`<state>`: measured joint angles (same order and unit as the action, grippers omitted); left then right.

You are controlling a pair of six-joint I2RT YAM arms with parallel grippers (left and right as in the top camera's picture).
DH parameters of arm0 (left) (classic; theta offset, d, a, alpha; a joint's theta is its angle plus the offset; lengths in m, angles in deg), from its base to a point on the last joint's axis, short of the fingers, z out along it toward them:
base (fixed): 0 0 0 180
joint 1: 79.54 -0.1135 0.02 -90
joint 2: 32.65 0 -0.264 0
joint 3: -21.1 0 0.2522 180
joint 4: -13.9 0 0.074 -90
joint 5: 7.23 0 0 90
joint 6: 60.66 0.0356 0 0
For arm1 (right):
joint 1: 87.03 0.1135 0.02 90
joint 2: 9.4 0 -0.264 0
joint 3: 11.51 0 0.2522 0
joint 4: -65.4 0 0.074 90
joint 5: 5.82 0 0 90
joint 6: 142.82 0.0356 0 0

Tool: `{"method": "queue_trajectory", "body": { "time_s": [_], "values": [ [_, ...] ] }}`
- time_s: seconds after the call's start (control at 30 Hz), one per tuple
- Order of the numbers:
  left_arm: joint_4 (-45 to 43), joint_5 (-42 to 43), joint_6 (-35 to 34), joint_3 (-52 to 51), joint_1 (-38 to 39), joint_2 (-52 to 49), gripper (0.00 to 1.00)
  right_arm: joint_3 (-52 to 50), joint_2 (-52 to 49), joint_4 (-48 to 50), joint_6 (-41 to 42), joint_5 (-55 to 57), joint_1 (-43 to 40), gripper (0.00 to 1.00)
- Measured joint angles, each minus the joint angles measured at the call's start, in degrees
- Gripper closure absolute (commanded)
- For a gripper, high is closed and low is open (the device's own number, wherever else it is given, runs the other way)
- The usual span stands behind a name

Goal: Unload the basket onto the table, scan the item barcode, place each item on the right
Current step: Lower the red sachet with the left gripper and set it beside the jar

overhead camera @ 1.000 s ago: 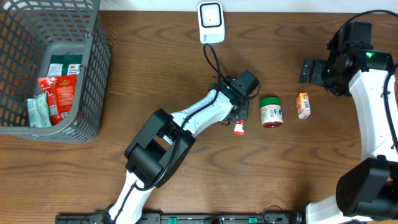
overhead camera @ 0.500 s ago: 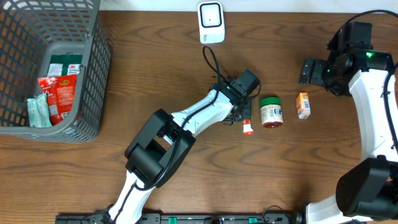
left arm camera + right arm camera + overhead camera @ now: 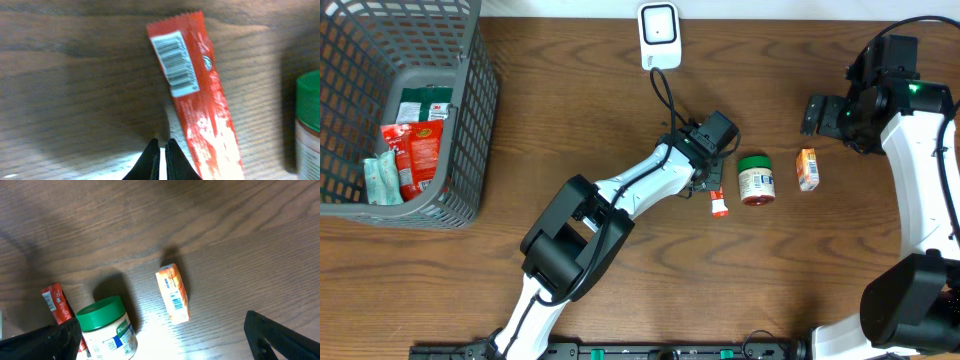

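Left gripper [image 3: 161, 151]: jaws together, tips pressed shut, nothing between them, low over the tabletop [image 3: 75, 90]. Just right of the tips in the left wrist view lies the packet [image 3: 205, 110], red, flat on the wood, tilted, not gripped; can't tell if the right tip touches its edge. The barcode [image 3: 175, 62] sits on a white label, face up, near the packet's far crimped end. The green lid of the jar [image 3: 307, 95] shows at the right edge of that view, near the packet with a small gap. Overhead, the left arm reaches to mid-table, and the packet pokes out from under the wrist on the near side, with the jar just to its right. The box [image 3: 807, 169], orange, lies right of the jar, apart from it. Right gripper [image 3: 817, 113]: above the wood beyond the box, jaws wide apart, empty. Its dark fingers [image 3: 282, 337] show in the bottom corners of the right wrist view, with box and jar lying on the wood between them and the packet running below the left one, none touched. The scanner [image 3: 659, 35], white, stands at the far edge of the tabletop, well apart from the packet. The basket [image 3: 470, 110], grey mesh, stands at the far left corner and holds red and green packs [image 3: 410, 140].
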<state>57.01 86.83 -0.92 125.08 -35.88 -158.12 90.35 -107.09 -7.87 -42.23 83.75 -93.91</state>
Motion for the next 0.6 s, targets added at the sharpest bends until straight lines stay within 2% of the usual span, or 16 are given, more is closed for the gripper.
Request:
{"method": "queue_trajectory", "body": {
  "time_s": [0.2,0.6],
  "values": [
    [-1.6,-3.3,0.0,0.0,0.0,0.0,0.92,0.0,0.0,0.0,0.0,0.0,0.0,0.01],
    [-3.0,-4.0,-1.1,0.0,0.4,0.0,0.92,0.0,0.0,-0.1,0.0,0.0,0.0,0.01]
  ]
}}
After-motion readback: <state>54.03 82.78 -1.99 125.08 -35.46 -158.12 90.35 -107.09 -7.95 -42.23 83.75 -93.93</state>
